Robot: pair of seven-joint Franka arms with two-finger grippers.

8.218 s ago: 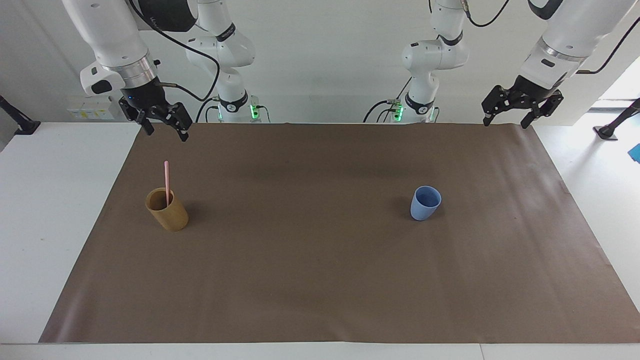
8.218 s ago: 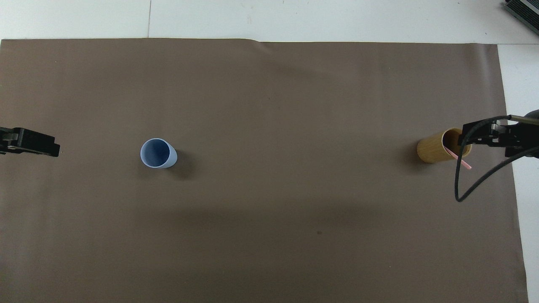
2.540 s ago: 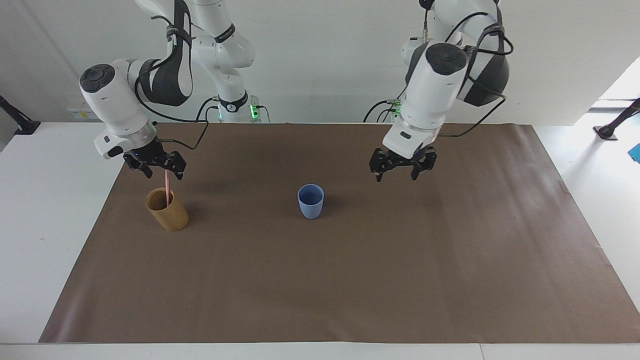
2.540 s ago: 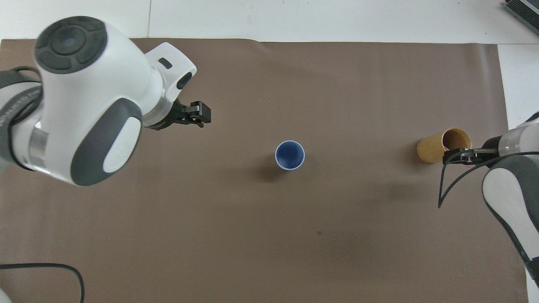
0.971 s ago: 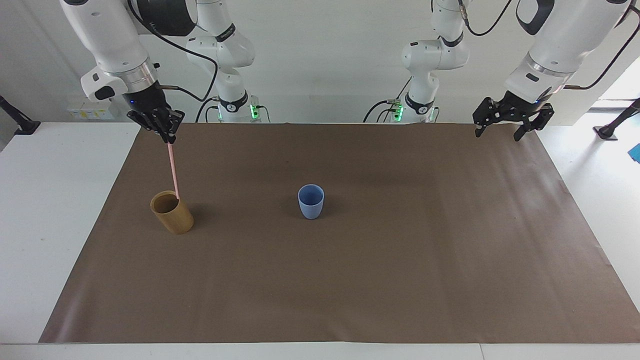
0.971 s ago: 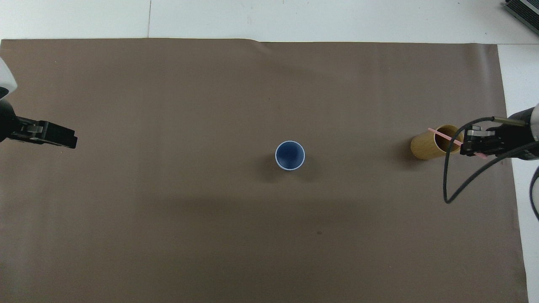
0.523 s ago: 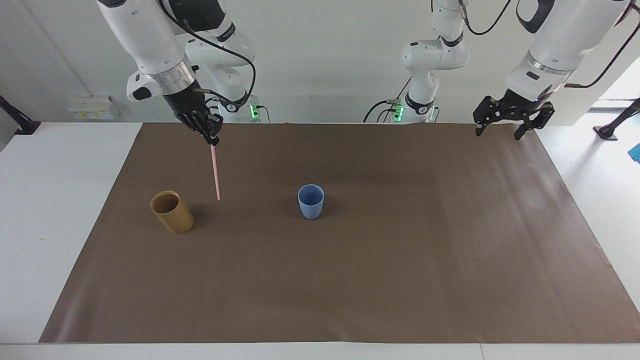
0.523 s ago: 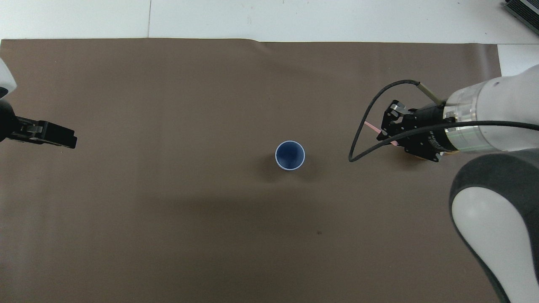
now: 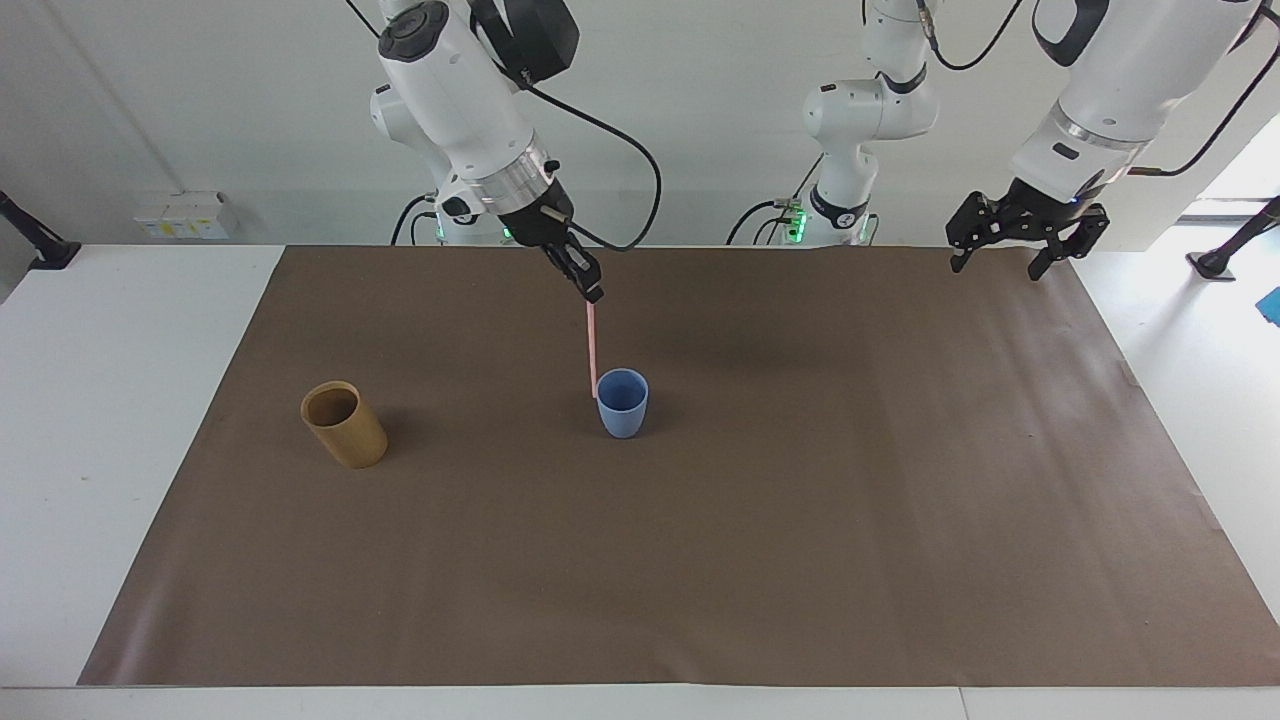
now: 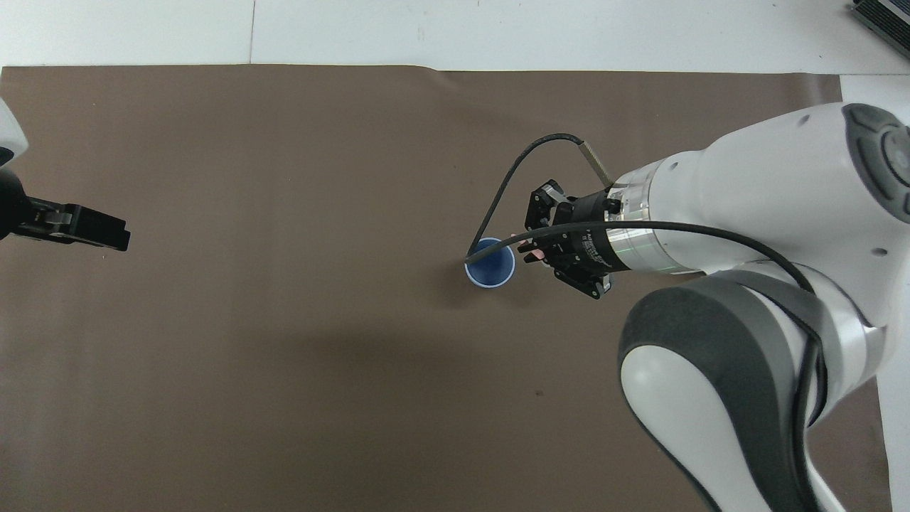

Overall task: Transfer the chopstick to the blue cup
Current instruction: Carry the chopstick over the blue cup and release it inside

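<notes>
Facing view, nearest the robots first, placed against the blue cup [image 9: 622, 402]. Up above the table edge at the left arm's end, well apart from the cup: left gripper [image 9: 1013, 258], waiting, fingers spread wide, gripping nothing. Over the brown mat [image 9: 800, 520], just above the cup on its robot side: right gripper [image 9: 591, 291], fingertips pinched tight on the top of the pale-pink chopstick [image 9: 592, 348]. Hanging nearly upright, lower tip level with the cup's rim on the side toward the right arm; whether inside or just outside, cannot tell. Well apart toward the right arm's end: tan bamboo holder [image 9: 344, 424], upright.
</notes>
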